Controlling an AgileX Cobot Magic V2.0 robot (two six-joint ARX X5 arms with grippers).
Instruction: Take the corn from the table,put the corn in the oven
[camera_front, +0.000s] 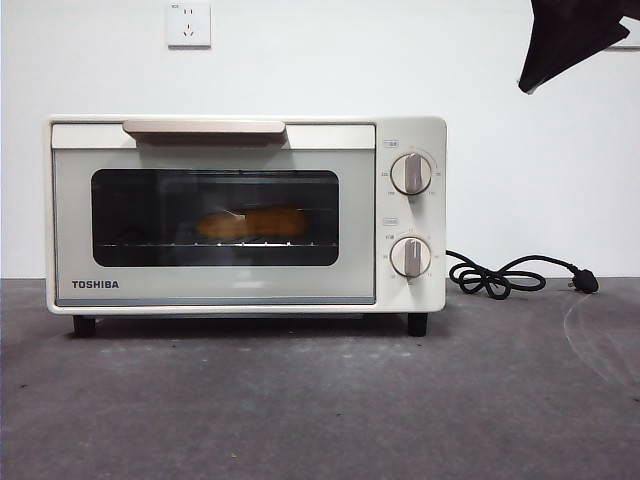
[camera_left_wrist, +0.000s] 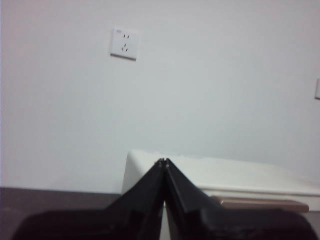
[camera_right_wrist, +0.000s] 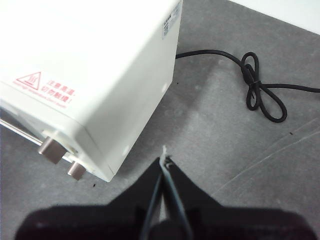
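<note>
dark grey matte worktop (camera_front: 320, 400) carries the cream-white boxy toaster oven (camera_front: 245, 215), door shut; yellow-orange bumpy corn (camera_front: 252, 222) lies inside on its rack. right claw (camera_right_wrist: 165, 162) and left claw (camera_left_wrist: 163, 162) both closed, empty, raised.

**Plain white wall, two wall plates**

White painted wall (camera_front: 520, 150) fills the backdrop — flat, evenly lit, bare apart from its fittings. White socket plate (camera_front: 188, 23) high up, left of centre. Second pale plate (camera_left_wrist: 317, 89) at the left wrist view's edge — possibly a switch, too cropped to tell.
</note>
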